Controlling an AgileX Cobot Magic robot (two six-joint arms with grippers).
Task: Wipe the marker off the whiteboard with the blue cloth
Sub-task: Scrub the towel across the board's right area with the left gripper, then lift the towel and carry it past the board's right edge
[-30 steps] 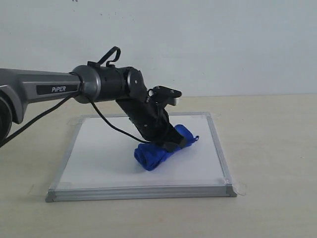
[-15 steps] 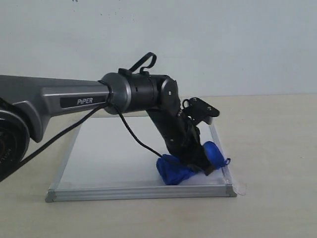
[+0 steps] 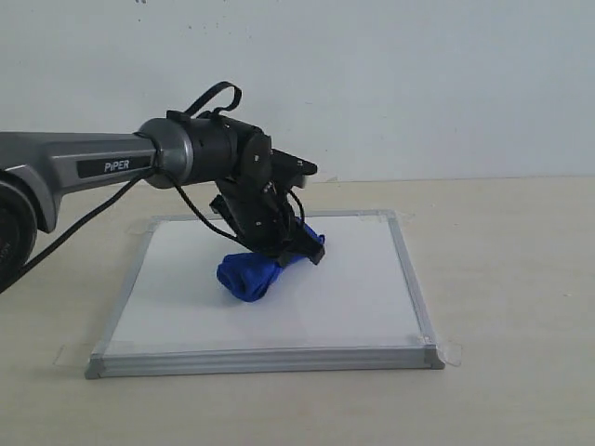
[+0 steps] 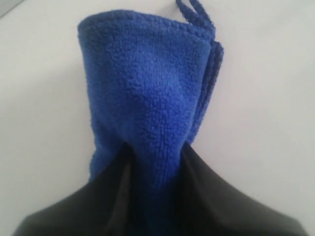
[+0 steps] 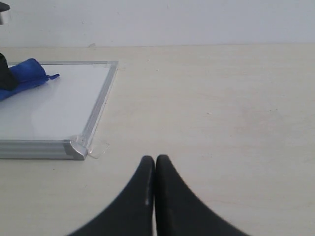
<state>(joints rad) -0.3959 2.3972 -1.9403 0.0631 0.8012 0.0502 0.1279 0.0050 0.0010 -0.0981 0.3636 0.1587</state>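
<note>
The whiteboard [image 3: 353,297] lies flat on the table, silver-framed, with tape tabs at its corners. The blue cloth [image 3: 249,274] rests on the board's middle, pinched by my left gripper [image 3: 296,249], which is shut on it. In the left wrist view the blue cloth [image 4: 147,98] fans out from between the black fingers [image 4: 211,196], its loop lying on the white surface. No red marker shows on the board in any view. My right gripper [image 5: 155,160] hovers over bare table beside the whiteboard [image 5: 59,103], shut on nothing; the blue cloth [image 5: 24,71] is far from it.
The board sits on a beige table [image 3: 502,279] before a pale wall [image 3: 418,84]. The left arm [image 3: 84,167] and its cable reach in over the board's left side. A loose tape tab [image 3: 452,352] lies at the board's near right corner.
The left gripper swept the cloth from the board's middle to its near right corner, then back up and left to the middle.
</note>
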